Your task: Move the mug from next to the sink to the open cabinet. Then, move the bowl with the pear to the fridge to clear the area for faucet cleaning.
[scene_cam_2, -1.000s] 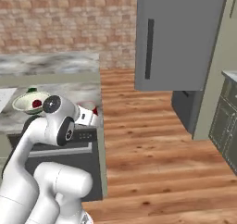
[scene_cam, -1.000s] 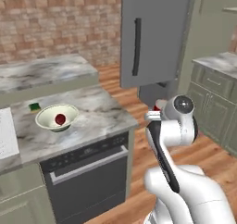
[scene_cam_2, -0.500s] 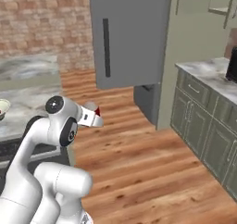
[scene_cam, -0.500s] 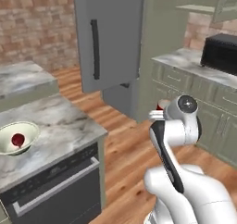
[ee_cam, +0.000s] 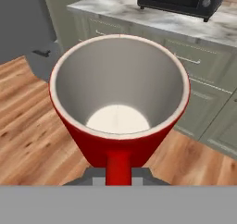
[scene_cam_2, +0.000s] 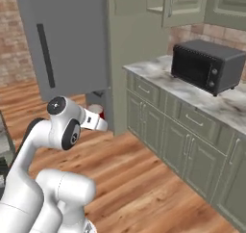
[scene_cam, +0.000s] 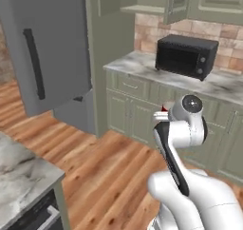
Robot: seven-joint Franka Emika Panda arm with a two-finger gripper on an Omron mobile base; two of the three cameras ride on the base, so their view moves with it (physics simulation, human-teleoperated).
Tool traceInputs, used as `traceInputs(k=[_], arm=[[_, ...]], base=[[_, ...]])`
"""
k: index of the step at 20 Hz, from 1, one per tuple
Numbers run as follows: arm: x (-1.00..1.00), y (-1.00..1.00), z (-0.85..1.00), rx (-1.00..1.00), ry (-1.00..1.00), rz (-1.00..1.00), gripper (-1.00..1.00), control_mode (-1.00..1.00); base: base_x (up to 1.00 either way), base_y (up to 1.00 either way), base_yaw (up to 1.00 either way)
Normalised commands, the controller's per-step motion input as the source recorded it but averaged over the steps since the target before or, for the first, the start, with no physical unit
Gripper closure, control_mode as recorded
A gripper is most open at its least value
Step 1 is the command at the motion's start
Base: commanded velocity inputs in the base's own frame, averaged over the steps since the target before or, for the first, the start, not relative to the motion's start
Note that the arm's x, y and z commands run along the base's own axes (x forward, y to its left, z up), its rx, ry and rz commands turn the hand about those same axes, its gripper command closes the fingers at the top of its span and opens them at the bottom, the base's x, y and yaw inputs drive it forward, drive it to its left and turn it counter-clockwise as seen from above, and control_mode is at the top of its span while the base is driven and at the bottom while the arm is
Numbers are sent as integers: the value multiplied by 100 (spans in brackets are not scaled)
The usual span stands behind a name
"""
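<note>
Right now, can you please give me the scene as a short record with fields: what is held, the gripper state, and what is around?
held object: red mug, white inside and with nothing in it, opening toward the hand camera
gripper: gripper shut on the mug's handle
arm: folded close above the base, mug held out in front
fridge: grey fridge with its door swung open, dark vertical handle
counter: marble counter carrying a black oven
cabinets: sage-green, below and above the counter
floor: wood planks

The fridge [scene_cam: 45,46] stood left, its door ajar; a black microwave [scene_cam: 186,56] sat on the far counter [scene_cam: 142,62].
</note>
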Motion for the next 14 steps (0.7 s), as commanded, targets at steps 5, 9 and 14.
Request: traceInputs(k=[5,9,14], arm=[[0,0,0,0,0,0,100,100],[0,0,0,0,0,0,100,100],[0,0,0,0,0,0,100,100]], base=[[100,-34,-13],[100,-16,-16],[100,29,-32]])
